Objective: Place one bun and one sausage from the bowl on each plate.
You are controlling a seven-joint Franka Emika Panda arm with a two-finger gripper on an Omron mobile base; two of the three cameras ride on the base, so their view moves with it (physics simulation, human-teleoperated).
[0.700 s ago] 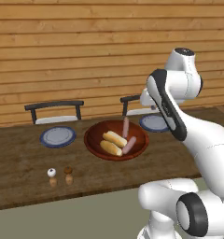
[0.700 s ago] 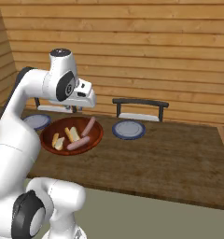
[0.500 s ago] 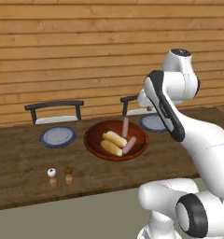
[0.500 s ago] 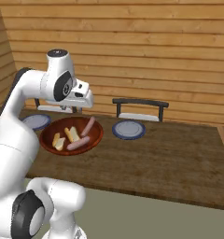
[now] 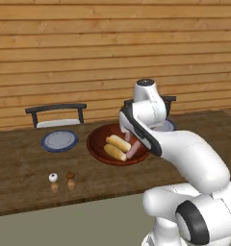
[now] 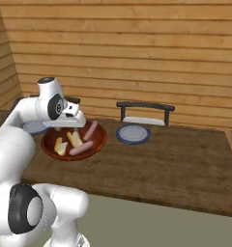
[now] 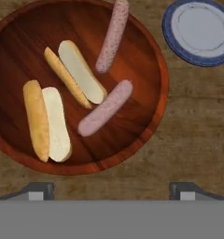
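Your fingers [image 7: 111, 190] hang spread wide over the near rim of the bowl [image 7: 146, 135], grasping nothing; their two tips show at the bottom of the hand view, one on each side, over bare bench [image 7: 198, 140].

Both buns and both sausages lie in the bowl, beyond the fingers. In the hand view one bun [image 7: 47, 122] sits at the left, split lengthwise, golden-tan crust on one side and pale crumb on the other. The second bun [image 7: 75, 72] lies just right of it, slanted, also split and showing its pale face. One sausage [image 7: 105, 108], pinkish and round-ended, lies slanted near the bowl's middle, its end close to the second bun. The other sausage [image 7: 113, 33] lies farther off, reaching up to the far rim.

The bowl is reddish-brown wood, wide and shallow. In the left base view it sits mid-bench, partly behind your arm. One plate [image 7: 198, 29], grey-white with a dark blue rim, sits just beyond the bowl at the hand view's upper right, bare. The other plate [image 5: 59, 141] sits left of the bowl in the left base view, also bare.
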